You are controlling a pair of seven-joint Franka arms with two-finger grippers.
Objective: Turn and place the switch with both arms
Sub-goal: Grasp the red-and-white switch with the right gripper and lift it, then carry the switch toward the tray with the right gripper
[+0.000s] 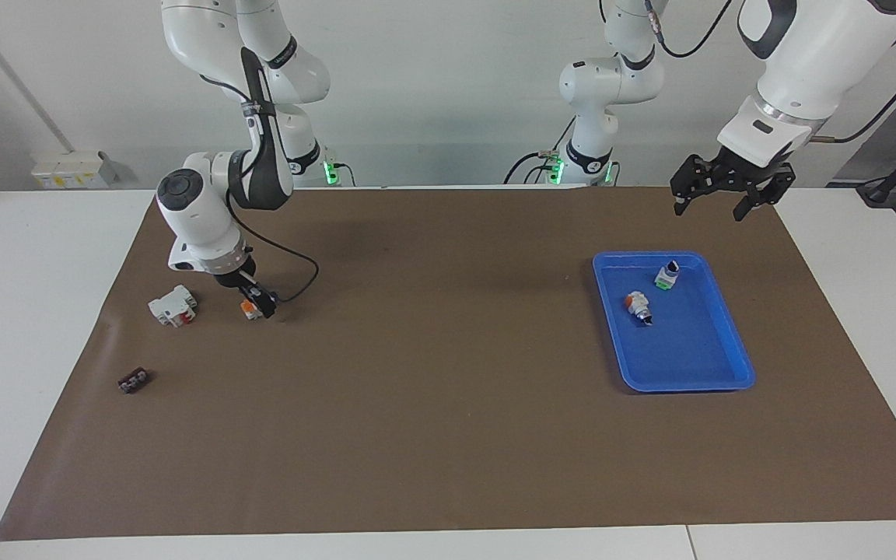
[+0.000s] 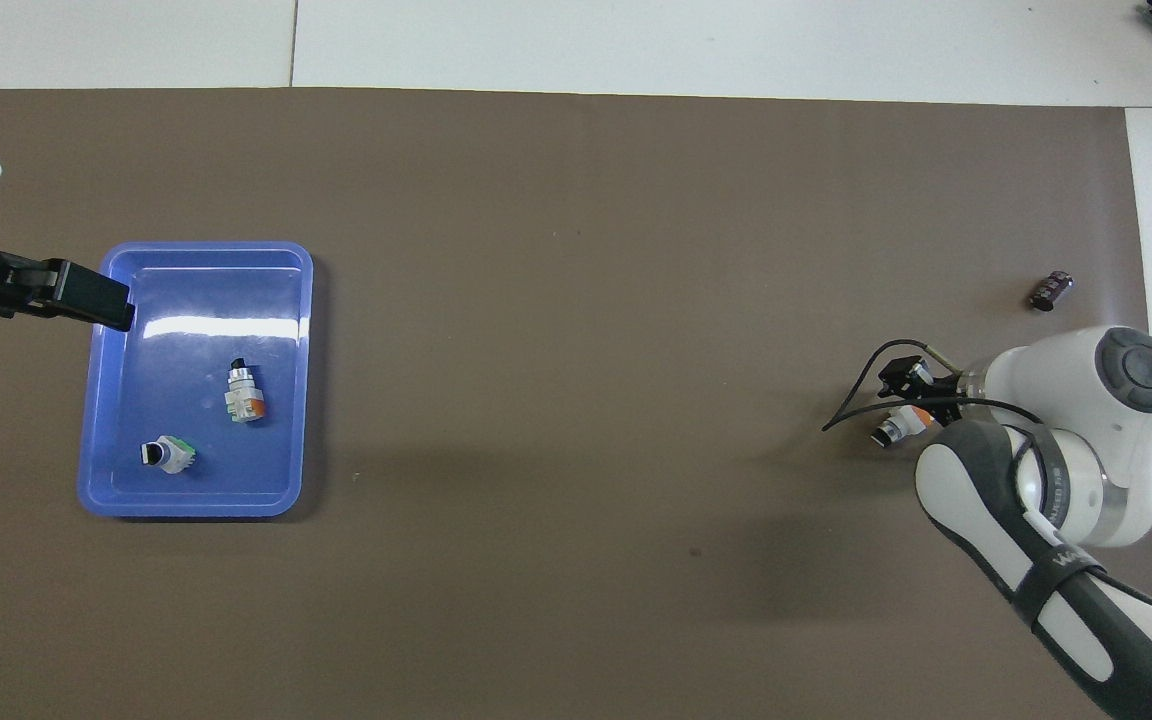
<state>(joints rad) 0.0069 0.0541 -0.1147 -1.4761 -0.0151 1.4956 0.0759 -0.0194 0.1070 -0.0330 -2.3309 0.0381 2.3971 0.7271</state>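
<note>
A small white switch (image 1: 249, 309) with an orange end block and black tip lies on the brown mat toward the right arm's end, also seen in the overhead view (image 2: 893, 429). My right gripper (image 1: 260, 302) is down at it, open, fingers close beside its white body; whether they touch it I cannot tell. My left gripper (image 1: 711, 205) hangs open and empty in the air by the rim of the blue tray (image 1: 697, 365). In the tray lie two more switches, one with an orange block (image 1: 638, 305) and one with a green block (image 1: 666, 275).
A boxy white part with red (image 1: 172, 306) sits on the mat beside the switch, toward the right arm's end. A tiny black ribbed block (image 1: 134, 380) lies farther from the robots than that part. White table borders the mat.
</note>
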